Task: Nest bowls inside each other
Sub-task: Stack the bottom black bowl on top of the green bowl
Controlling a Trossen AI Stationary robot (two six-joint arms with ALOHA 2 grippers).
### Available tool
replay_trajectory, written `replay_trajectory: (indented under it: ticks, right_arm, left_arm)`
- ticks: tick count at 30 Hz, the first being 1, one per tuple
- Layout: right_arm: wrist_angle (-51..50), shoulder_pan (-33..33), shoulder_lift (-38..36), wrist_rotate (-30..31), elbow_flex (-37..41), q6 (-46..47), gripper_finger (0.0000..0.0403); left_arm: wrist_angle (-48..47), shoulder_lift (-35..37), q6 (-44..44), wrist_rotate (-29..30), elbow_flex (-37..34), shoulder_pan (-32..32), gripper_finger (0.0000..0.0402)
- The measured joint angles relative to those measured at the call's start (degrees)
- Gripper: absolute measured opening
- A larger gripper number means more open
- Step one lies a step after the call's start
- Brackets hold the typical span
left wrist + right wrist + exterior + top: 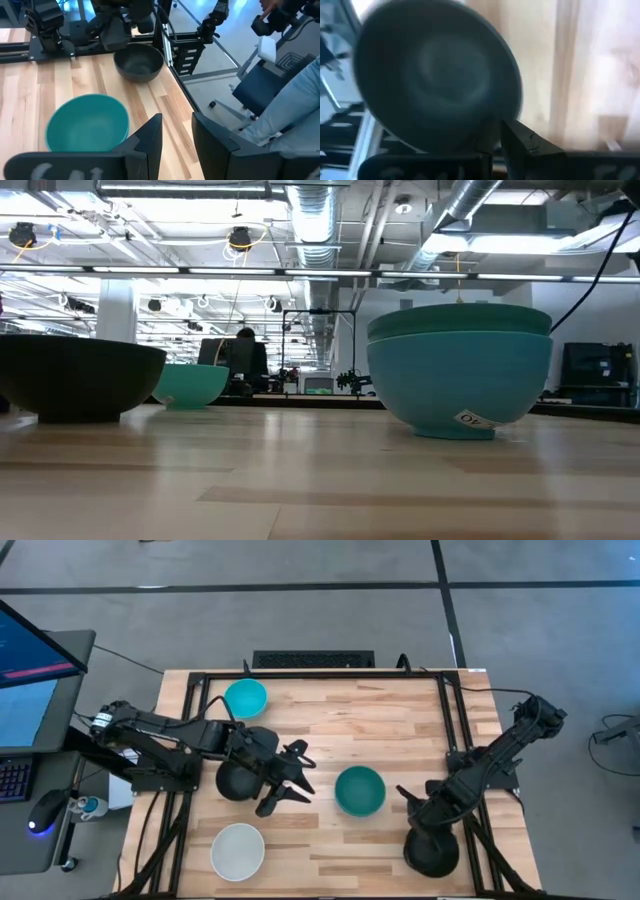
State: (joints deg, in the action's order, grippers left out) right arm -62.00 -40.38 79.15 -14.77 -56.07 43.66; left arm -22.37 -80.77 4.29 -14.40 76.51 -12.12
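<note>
Teal-green bowl (459, 370) nested in blue — right tool (425, 830) above black bowl (432, 851)

Pale wood table (330, 730), planked, grain visible, smooth with a soft sheen in the low view. Black metal frame (190, 690) along the edges, matt. Teal bowl (359, 790) smooth, plastic-looking, satin; in the low view, nested in a blue bowl (459, 385) of the same finish bearing a small paper sticker (475, 420). Cyan bowl (245, 698) and white bowl (238, 850) smooth, plain. Black bowl (138, 62) matt, faint gleam inside. Left gripper (176, 137) fingers dark, matt plastic. Right gripper (497, 137) likewise dark and matt. Grey floor (300, 600), dull.
</note>
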Motion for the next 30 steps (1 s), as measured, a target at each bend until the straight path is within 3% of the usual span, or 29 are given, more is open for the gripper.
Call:
replay_trajectory:
  ticks: [9, 14, 19, 30]
  right_arm:
    - [1.03, -0.13, 6.98, 1.2, -0.02, -4.67, 0.0052]
    - [1.92, 0.64, 10.35, -2.96, -0.1, -7.67, 0.0052]
    - [2.1, 1.54, 10.27, -7.62, -1.95, -8.17, 0.0052]
    - [2.06, 3.02, 6.58, -6.39, -6.53, -7.56, 0.0052]
  left_arm:
    - [0.24, 0.0, 0.22, 0.95, 0.0, 0.0, 0.0096]
    - [0.51, 0.02, 1.11, 1.26, 0.0, 0.07, 0.0096]
    - [1.14, 0.04, 1.29, 1.3, 0.0, 0.13, 0.0096]
    - [3.76, 0.09, 1.36, 1.3, 0.0, 1.01, 0.0096]
